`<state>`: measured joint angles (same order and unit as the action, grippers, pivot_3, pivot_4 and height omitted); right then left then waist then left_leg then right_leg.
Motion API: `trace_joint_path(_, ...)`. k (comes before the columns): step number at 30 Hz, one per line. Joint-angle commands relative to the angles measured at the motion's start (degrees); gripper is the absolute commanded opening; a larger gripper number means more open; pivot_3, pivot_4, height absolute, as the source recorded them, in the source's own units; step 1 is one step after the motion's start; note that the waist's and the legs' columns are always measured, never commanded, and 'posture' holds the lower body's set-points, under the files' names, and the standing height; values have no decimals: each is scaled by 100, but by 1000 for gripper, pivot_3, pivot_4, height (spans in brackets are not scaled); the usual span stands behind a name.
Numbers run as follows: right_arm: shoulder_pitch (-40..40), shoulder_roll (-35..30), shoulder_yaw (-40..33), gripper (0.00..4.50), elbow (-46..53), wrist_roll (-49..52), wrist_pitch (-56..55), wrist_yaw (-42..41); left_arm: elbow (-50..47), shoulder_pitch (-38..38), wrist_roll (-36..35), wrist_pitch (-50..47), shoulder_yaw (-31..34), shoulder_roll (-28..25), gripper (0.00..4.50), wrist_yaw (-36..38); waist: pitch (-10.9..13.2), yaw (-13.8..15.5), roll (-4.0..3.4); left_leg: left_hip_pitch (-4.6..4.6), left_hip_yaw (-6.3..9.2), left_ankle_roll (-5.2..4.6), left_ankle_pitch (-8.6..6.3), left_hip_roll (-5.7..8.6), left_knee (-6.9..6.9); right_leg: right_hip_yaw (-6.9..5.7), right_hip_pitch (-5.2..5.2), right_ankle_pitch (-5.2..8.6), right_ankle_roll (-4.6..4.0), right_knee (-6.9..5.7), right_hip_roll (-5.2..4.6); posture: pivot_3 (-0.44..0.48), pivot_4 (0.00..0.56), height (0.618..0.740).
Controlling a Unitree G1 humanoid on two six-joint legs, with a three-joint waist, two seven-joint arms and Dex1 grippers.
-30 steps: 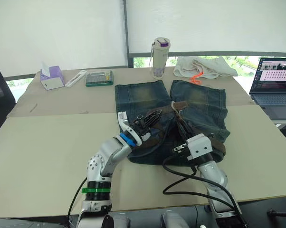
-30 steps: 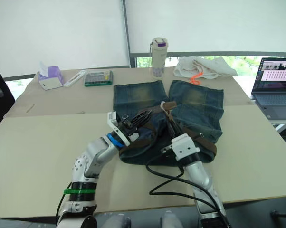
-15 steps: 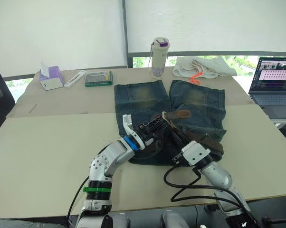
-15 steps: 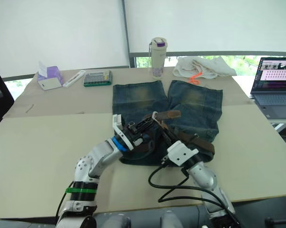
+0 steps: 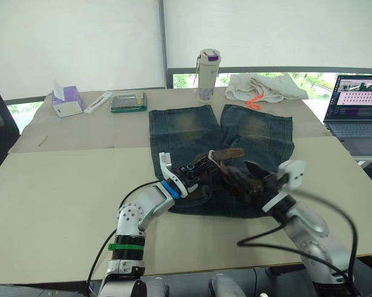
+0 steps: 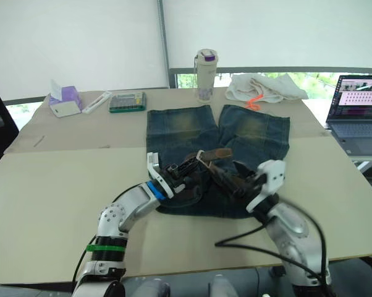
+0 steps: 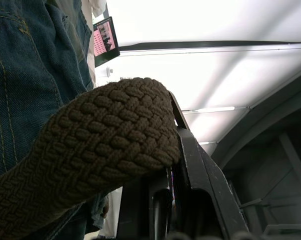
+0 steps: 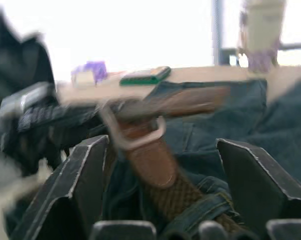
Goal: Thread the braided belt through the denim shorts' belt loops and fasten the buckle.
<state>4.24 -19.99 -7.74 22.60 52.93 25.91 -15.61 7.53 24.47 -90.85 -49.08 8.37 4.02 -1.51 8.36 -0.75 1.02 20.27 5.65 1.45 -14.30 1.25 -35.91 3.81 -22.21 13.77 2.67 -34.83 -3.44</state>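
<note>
The denim shorts (image 5: 255, 131) lie flat mid-table, legs pointing away, with the waistband bunched at the near edge. Across that waistband runs the braided belt (image 5: 240, 180), its brown leather tip (image 5: 228, 153) raised. My left gripper (image 5: 197, 169) is shut on the braided belt (image 7: 95, 150), over the left side of the shorts. My right gripper (image 5: 255, 178) hangs open just right of the belt, holding nothing. Between its fingers, further off, sits the silver buckle (image 8: 138, 136) on the strap (image 8: 160, 172). I can make out a belt loop over the belt.
At the table's far edge stand a bottle (image 5: 207, 75), a white cloth (image 5: 263, 86), a calculator (image 5: 128, 101) and a tissue box (image 5: 67, 101). A laptop (image 5: 356, 105) sits at the far right. Black cables (image 5: 285, 238) trail from my right arm.
My right gripper has opened, let go of the belt and swung back to the right. The left gripper has sunk slightly, still shut on the belt.
</note>
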Motion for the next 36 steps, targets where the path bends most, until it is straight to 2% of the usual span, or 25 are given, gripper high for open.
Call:
trace_joint_path(1,209,189,-378,3869,230,1413,714,805,-69,97,12,-67,109,25,0,78,-2,0,-4,0,0,-1,-1,1,0,0,-1,1,0,1,-1,0,150,740)
trace_joint_path(5,485,438,-463,3869,200,2206,1019,1621,-54,118,84,-157,121,33,0,105,-4,-2,-6,-1,-1,-2,0,2,0,-1,-2,15,25,1,0,0,150,740)
trace_joint_path(6,561,565,-479,3632,174,2367,1004,1881,-46,128,118,-186,112,36,0,118,-4,-3,-6,-1,-1,-2,0,2,0,-1,-2,18,29,1,0,0,150,740)
trace_joint_path(9,667,676,-485,2790,157,2549,1050,2246,-36,141,167,-234,125,55,0,133,-5,-4,-9,0,-1,-2,0,2,0,-1,-3,18,30,0,0,0,150,740)
trace_joint_path(11,683,643,-458,1892,159,2520,1087,2303,-32,144,191,-256,151,69,0,146,-5,6,-9,0,-2,-2,0,2,0,-1,-3,18,31,1,0,0,150,740)
trace_joint_path(14,694,635,-441,1052,154,2412,1083,2366,-20,155,225,-265,181,77,0,160,-5,0,-9,1,-3,-2,0,3,-1,-1,-3,18,31,2,-1,0,150,740)
trace_joint_path(17,688,642,-448,22,144,2379,1083,2408,-30,159,278,-276,212,92,0,194,-5,-3,-9,0,-3,-2,0,2,0,-1,-3,21,35,1,1,0,150,740)
trace_joint_path(19,695,613,-462,0,130,2348,1092,2395,-76,167,439,-273,186,33,716,293,-5,-5,-9,0,-3,-2,0,1,0,-1,-3,22,38,1,1,0,150,740)
trace_joint_path(20,707,589,-481,0,118,2347,1100,2389,-108,169,537,-287,160,-26,882,318,-5,-7,-9,0,-3,-2,0,1,0,-1,-3,23,38,1,1,0,150,740)
trace_joint_path(23,723,314,-545,0,74,2380,1253,2301,-392,87,954,-424,0,-382,2028,489,-6,-8,-10,-1,-3,-2,0,2,0,-2,-4,23,38,1,1,0,150,740)
trace_joint_path(24,707,143,-570,0,54,2418,1368,2246,-530,34,1066,-503,-59,-545,2220,585,-6,-10,-10,-1,-3,-2,0,2,0,-1,-4,23,38,1,1,0,150,740)
trace_joint_path(25,686,-50,-605,0,25,2463,1482,2157,-661,-18,1179,-579,-109,-716,2779,684,-6,-14,-10,0,-3,-2,0,2,1,-1,-5,23,37,0,1,0,150,740)
trace_joint_path(28,630,-681,-839,0,-167,2622,1804,1914,-1077,-190,1535,-764,-238,-1339,3589,1188,-6,-15,-11,0,-4,-2,0,1,2,-1,-5,19,30,1,1,0,150,740)
trace_joint_path(30,630,-1124,-983,0,-348,2611,2034,1781,-1420,-342,1888,-807,-401,-1885,4430,1787,-6,-15,-11,-2,-5,-2,0,1,3,-1,-5,20,29,0,1,0,150,740)
trace_joint_path(33,627,-1621,-1219,0,-560,2775,2347,1567,-1654,-561,2266,-631,-487,-2317,4470,2425,-5,-9,-11,-1,-8,-2,0,-1,4,-1,-5,24,30,2,1,0,150,740)
trace_joint_path(36,630,-1953,-1390,0,-700,2900,2596,1394,-1625,-702,2796,-385,-642,-2476,4470,2764,-5,14,-10,0,-9,-3,-1,-2,3,-1,-3,26,33,6,0,0,150,740)
